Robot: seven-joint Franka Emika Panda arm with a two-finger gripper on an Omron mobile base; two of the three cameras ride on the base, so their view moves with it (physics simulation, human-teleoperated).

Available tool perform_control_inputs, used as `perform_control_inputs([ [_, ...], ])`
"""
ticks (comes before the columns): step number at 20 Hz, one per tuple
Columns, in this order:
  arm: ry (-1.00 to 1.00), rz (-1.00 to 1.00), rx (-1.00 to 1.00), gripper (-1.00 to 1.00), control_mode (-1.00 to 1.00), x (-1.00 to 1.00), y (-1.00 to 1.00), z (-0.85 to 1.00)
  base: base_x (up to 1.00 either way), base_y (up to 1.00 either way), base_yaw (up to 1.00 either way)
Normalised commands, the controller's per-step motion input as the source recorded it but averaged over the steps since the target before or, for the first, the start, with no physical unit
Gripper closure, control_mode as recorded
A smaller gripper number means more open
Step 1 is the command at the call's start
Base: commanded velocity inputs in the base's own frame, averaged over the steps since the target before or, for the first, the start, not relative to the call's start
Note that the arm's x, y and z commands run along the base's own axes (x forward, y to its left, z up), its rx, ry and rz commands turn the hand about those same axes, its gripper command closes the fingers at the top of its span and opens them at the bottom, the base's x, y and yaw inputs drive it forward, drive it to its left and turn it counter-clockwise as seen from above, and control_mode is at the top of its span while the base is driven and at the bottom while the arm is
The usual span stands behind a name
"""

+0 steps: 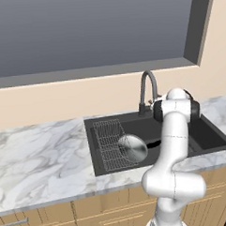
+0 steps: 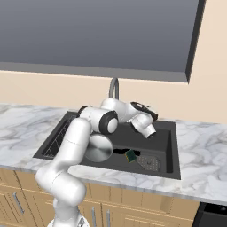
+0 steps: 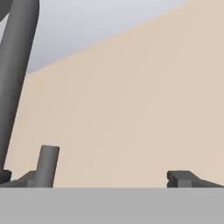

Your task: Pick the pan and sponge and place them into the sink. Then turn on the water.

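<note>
Silver pan (image 2: 98,148) and sponge (image 2: 130,156) in sink (image 2: 170,153), below end effector (image 3: 107,177) spread apart

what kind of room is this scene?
A rendered kitchen, by the looks: dark recessed sink with a gooseneck faucet, marble-look countertop, wood cabinet fronts below.

No readable text, label, brand, number or sign is showing anywhere in these views.
</note>
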Motion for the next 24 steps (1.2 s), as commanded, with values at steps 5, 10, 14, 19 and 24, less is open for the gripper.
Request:
perform_control_inputs([
  [5,0.0,-0.46,0.05,-1.0,-1.0,0.81,-0.55,0.0,0.0,0.0,0.0],
  [10,0.0,-0.43,0.05,-1.0,-1.0,0.69,-0.58,-0.03,0.0,0.0,0.0],
  [14,0.0,-0.43,0.08,-1.0,-1.0,0.76,-0.59,0.0,0.0,0.0,0.0],
  [19,0.0,-0.42,0.11,-1.0,-1.0,0.81,-0.6,0.0,0.0,0.0,0.0],
  [24,0.0,-0.25,0.13,-1.0,-1.0,0.25,-0.1,0.08,0.0,0.0,0.0],
])
